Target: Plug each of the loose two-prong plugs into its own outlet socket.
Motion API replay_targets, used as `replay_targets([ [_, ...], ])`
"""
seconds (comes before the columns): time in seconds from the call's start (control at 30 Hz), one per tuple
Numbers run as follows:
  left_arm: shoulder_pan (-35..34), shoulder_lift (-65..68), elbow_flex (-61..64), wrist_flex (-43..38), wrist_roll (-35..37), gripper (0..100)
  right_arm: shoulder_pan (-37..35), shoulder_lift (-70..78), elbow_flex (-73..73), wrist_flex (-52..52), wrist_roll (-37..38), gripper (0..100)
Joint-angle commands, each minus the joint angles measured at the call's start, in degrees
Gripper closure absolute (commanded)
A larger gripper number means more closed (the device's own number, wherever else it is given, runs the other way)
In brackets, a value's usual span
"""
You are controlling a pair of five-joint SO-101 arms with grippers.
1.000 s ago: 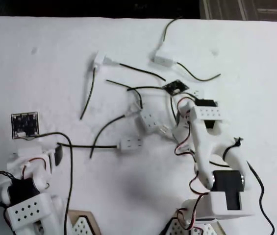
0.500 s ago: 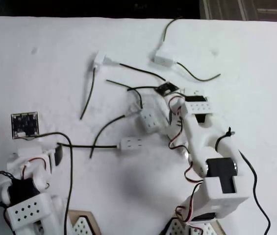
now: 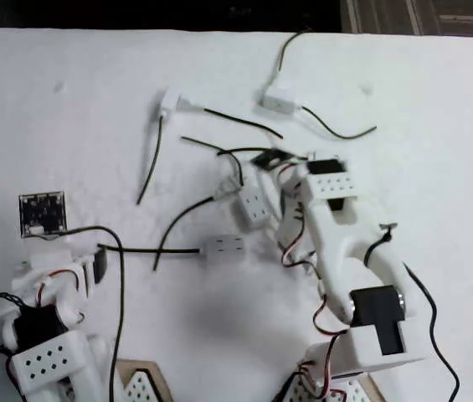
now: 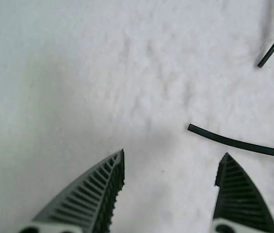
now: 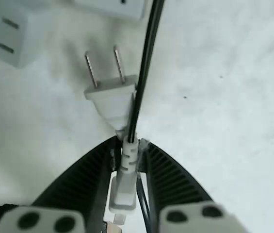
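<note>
The white desk (image 3: 69,126) is viewed from above, with both arms at its near edge. At the left, the left arm (image 3: 48,335) is folded low. In its wrist view, the left end effector (image 4: 174,154) is seen spread wide above bare desk with nothing between its fingers. A black cord end (image 4: 233,143) lies just beyond one fingertip.

Towards the centre, a long outlet socket (image 3: 223,245) lies flat, its cord running off to the left. Farther back lies a white plug-like piece (image 3: 171,102) on a black cord. An outlet block (image 3: 254,205) lies just beside the right arm (image 3: 336,243), which is stretched over the middle of the desk. Behind that arm lies a white cord-end block (image 3: 277,103); whether it is a plug or a socket cannot be told.

In the right wrist view, the right end effector (image 5: 128,143) is pressed onto the neck of a white two-prong plug (image 5: 110,94). The prongs (image 5: 103,68) are pointed away from the slotted outlet faces.
</note>
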Motion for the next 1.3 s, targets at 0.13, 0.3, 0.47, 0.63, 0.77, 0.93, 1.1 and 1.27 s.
replay_targets([
  [0.13,-0.5,-0.7,-0.3,-1.1,-0.2,70,-3.6,0.0,1.2,-5.4,-0.4,91.5],
  [0.3,-0.5,-0.7,-0.3,-1.1,-0.2,70,-3.6,0.0,1.8,-3.2,-0.4,87.1],
  [0.47,-0.5,-0.7,-0.3,-1.1,-0.2,70,-3.6,0.0,1.8,-0.7,-0.4,88.0],
  [0.63,-0.5,-0.7,-0.3,-1.1,-0.2,70,-2.0,-0.1,1.4,-0.3,-0.2,88.0],
  [0.77,-0.5,-0.7,-0.3,-1.1,-0.2,70,0.7,-1.2,1.4,-0.4,0.2,88.0],
  [0.93,-0.5,-0.7,-0.3,-1.1,-0.2,70,0.7,-0.8,1.7,-0.5,0.2,88.1],
  [1.1,-0.5,-0.7,-0.3,-1.1,-0.2,70,-0.2,-0.6,2.4,-3.9,-0.1,88.2],
  [1.27,-0.5,-0.7,-0.3,-1.1,-0.2,70,-2.7,2.3,3.4,-3.9,-0.4,88.3],
])
